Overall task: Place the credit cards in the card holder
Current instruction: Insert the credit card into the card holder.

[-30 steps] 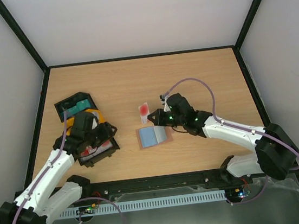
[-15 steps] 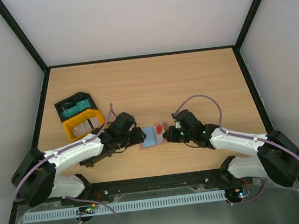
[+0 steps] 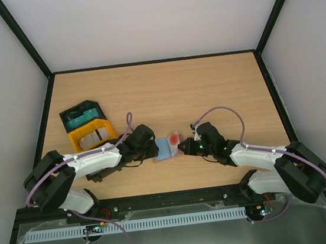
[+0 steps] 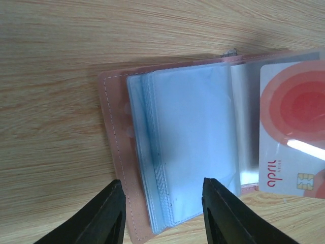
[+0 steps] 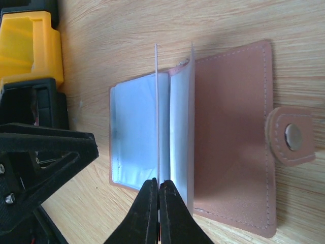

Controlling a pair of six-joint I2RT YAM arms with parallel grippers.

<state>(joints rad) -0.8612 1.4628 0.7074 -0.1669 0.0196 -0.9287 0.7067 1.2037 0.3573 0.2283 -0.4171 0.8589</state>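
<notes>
The card holder point(image 3: 164, 148) lies open on the table, brown outside, with a stack of clear sleeves point(image 4: 193, 142) inside. My right gripper point(image 3: 182, 146) is shut on a red-and-white credit card point(image 3: 174, 138). It holds the card on edge among the sleeves, seen edge-on in the right wrist view point(image 5: 157, 112). In the left wrist view the card point(image 4: 294, 137) lies at the right in front of a clear sleeve. My left gripper point(image 4: 165, 216) is open and empty. Its fingers straddle the sleeve stack's near edge at the holder's left side point(image 3: 154, 148).
A black tray point(image 3: 82, 115) with teal cards and a yellow tray point(image 3: 91, 135) with pale cards stand at the left. Another black tray point(image 3: 101, 172) sits partly under my left arm. The holder's snap tab point(image 5: 292, 136) sticks out on its right side.
My left arm swung from the trays over to the holder's left side. My right gripper brought the red-and-white card down from mid-table into the open holder.
</notes>
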